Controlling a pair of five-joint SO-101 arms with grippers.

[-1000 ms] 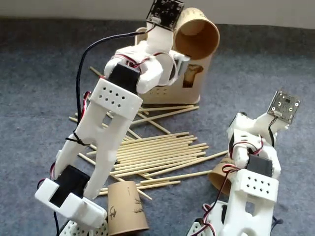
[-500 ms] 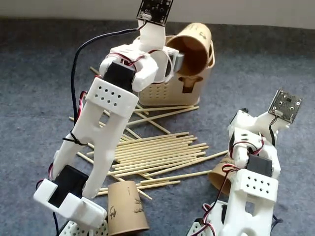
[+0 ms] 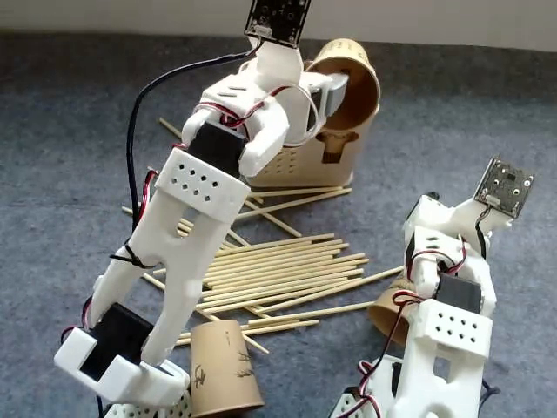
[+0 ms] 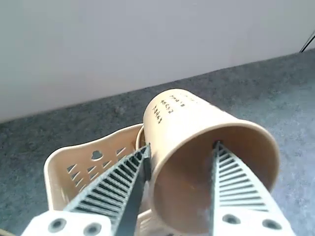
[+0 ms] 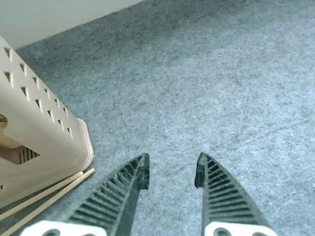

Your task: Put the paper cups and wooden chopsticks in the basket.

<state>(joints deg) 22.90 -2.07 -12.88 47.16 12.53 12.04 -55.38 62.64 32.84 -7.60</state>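
Your left gripper (image 4: pixel 180 146) is clamped on the wall of a paper cup (image 4: pixel 183 110), with one finger inside the mouth and the other against the outside. The cup hangs tilted, mouth turned sideways, above one end of the basket (image 3: pixel 296 161). It sits close over the rim, and you cannot confirm from these views that it is wholly within the rim line. Before release, bring it toward the middle of the basket and tip the base downward. Lower it until the base is below the rim. Open only as far as needed, because the inner finger must come out of the mouth without dragging the cup back over the edge. The wall (image 4: pixel 123 39) stands close behind the basket, so there is little room to overshoot that way. Retreat upward and toward yourself. The right gripper (image 5: pixel 171 169) hangs with its jaws apart over bare carpet (image 5: pixel 221 73), just beside the basket's corner and clear of your path. The wooden chopsticks (image 3: pixel 278 270) lie strewn on the carpet in front of the basket, between the two arms, some touching its foot. A second cup (image 3: pixel 222 366) lies near the left arm's base. A third cup (image 3: pixel 387 313) rests against the right arm. Do not sweep low over that area.
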